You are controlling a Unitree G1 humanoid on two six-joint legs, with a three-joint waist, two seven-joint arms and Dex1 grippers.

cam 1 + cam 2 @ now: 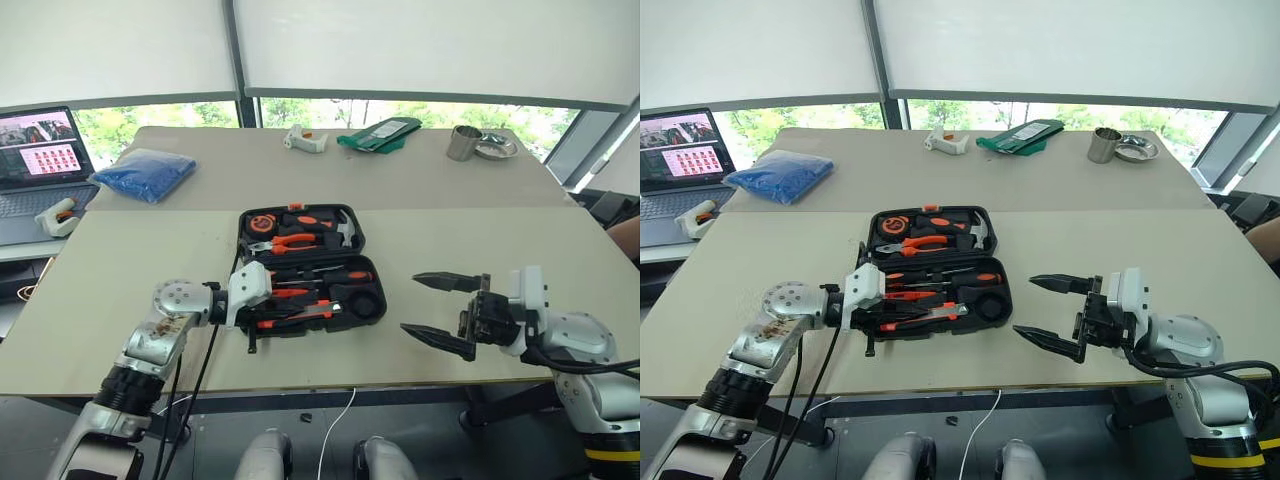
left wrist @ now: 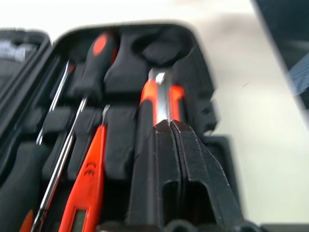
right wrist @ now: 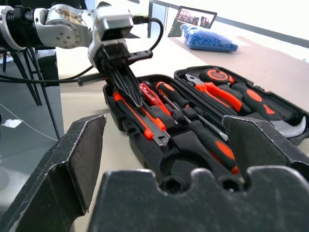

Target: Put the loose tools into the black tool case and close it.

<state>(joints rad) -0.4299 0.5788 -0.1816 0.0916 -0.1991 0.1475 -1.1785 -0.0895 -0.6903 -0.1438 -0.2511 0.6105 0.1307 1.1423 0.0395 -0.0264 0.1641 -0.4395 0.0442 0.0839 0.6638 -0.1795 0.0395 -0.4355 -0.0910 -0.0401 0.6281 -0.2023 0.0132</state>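
Black plastic, hinged and lying open, the tool case [image 1: 345,300] sits in the middle of the bench, its near half close to the front edge and its far half toward the seam where the second bench begins. The near half carries two screwdrivers [image 3: 205,133], one slim orange tester pen [image 2: 89,181] and one long utility knife [image 3: 145,123], each bedded in a moulded recess, and one round recess at its right end is empty. The far half holds one pair of pliers [image 1: 292,242], one hammer [image 1: 340,232] and one tape measure [image 1: 261,222].

The left gripper [image 3: 126,87] hangs over the left end of the near half with its two fingers pressed together, their tips right at the utility knife; nothing shows between them, and whether they actually touch the knife cannot be told. The right gripper [image 1: 438,310] stands off the case's right side, above the bench near the front edge, its fingers spread wide with nothing between them.

On the far bench lie one blue cloth bundle [image 1: 146,172] toward the left edge, one green pouch [image 1: 378,134], one metal cup [image 1: 462,143] and one metal dish [image 1: 496,148]. One laptop [image 1: 40,165] stands beyond the left edge.
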